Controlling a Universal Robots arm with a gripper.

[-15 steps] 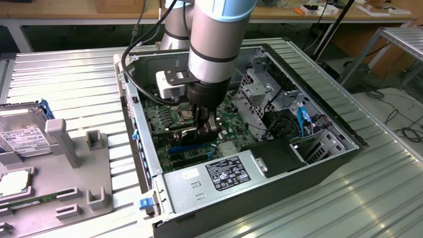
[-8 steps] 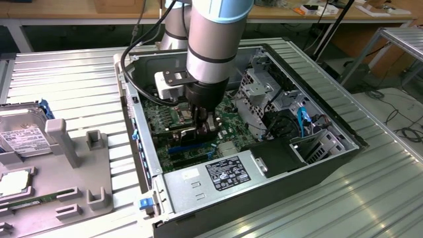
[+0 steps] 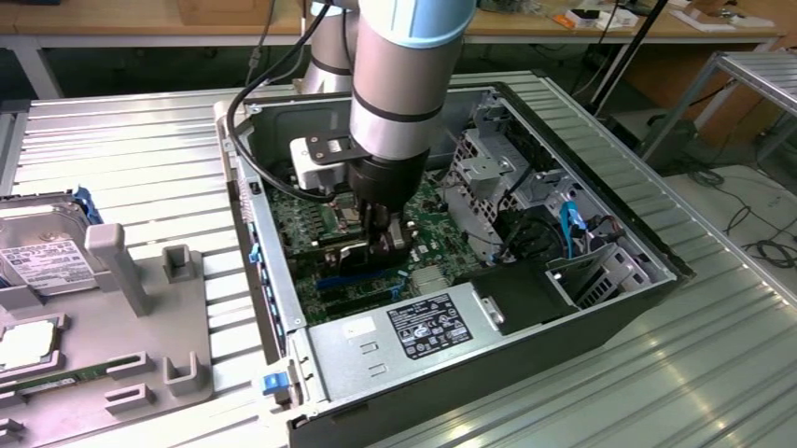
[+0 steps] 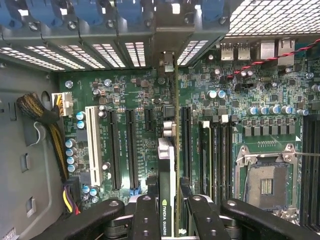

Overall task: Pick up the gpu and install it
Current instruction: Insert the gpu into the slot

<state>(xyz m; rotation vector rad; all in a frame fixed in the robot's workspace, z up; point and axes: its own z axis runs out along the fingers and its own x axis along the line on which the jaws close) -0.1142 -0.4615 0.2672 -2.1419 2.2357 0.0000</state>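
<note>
My gripper is shut on the gpu, which I see edge-on between the two black fingers, its Nvidia label facing the camera. The card stands upright just over the green motherboard, among the long black expansion slots. Its far end points at the rear slot openings of the case. In the exterior view the arm reaches down into the open computer case, and the gripper sits low over the board with the dark card under it.
A white slot and a cable bundle lie to one side of the card, the processor socket to the other. The power supply and drive cages crowd the case. A grey fixture and a hard drive sit at the exterior view's left.
</note>
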